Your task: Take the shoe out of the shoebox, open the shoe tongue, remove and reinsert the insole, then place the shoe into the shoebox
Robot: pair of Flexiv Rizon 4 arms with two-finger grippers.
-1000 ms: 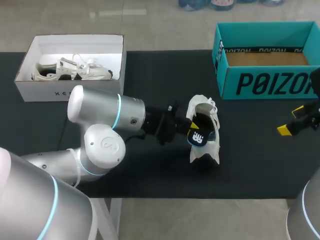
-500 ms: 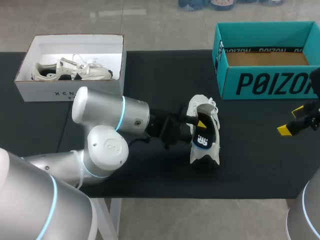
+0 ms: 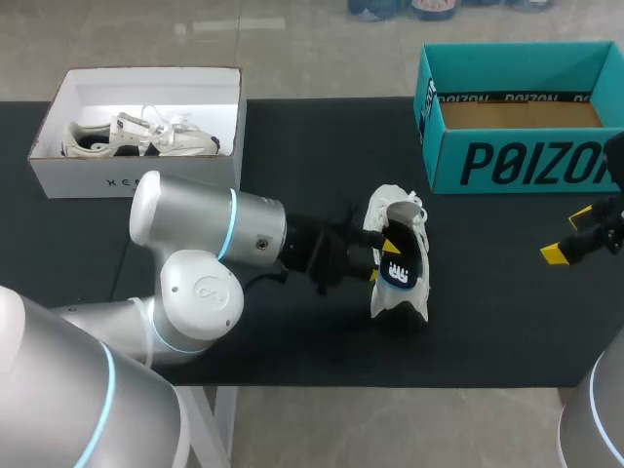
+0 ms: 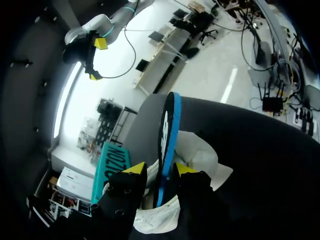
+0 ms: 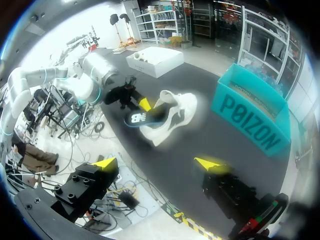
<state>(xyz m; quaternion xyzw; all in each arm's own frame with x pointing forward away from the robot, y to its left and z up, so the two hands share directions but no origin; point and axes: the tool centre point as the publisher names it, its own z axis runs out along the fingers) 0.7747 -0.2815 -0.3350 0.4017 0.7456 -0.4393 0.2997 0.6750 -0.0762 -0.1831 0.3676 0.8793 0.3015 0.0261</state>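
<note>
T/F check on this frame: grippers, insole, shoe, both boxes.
1. The left gripper is partly open around the insole. True.
2. The shoe sits inside the teal box. False: it lies on the table, in front of that box.
3. The right gripper is open and holds nothing. True.
4. The white box is empty. False: a second shoe lies in it.
5. The insole lies flat, fully inside the shoe. False: it stands on edge and sticks partly out of the shoe's opening.
</note>
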